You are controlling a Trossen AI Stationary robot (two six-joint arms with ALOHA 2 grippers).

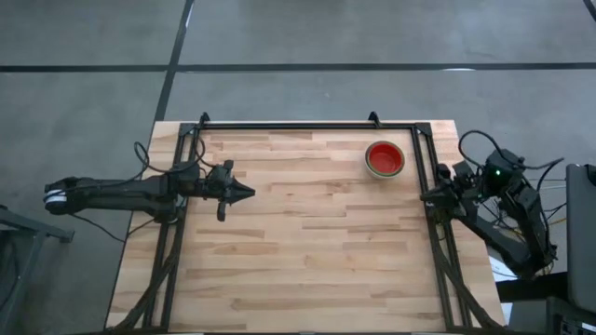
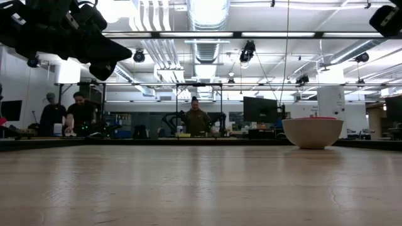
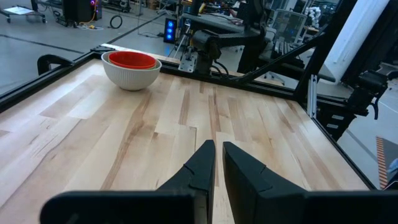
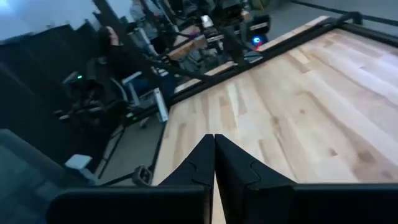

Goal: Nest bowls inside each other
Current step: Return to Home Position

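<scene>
- High view: the table fills the middle of the frame. In its upper right a red bowl sits nested inside a pale bowl, close to the black frame rail. The left gripper points rightwards over the left-centre boards and tapers to a point. The right arm is folded at the right edge, well apart from the bowls.
- Low view: the pale bowl stands upright at right of centre, with a thin red rim showing above it. Dark arm parts hang in the upper left and upper right corners. People stand in the room behind.
- Left wrist view: the fingers are all but together, gripping nothing. The nested bowls stand far ahead across the table.
- Right wrist view: the right gripper is pressed closed and empty, over bare boards.
</scene>
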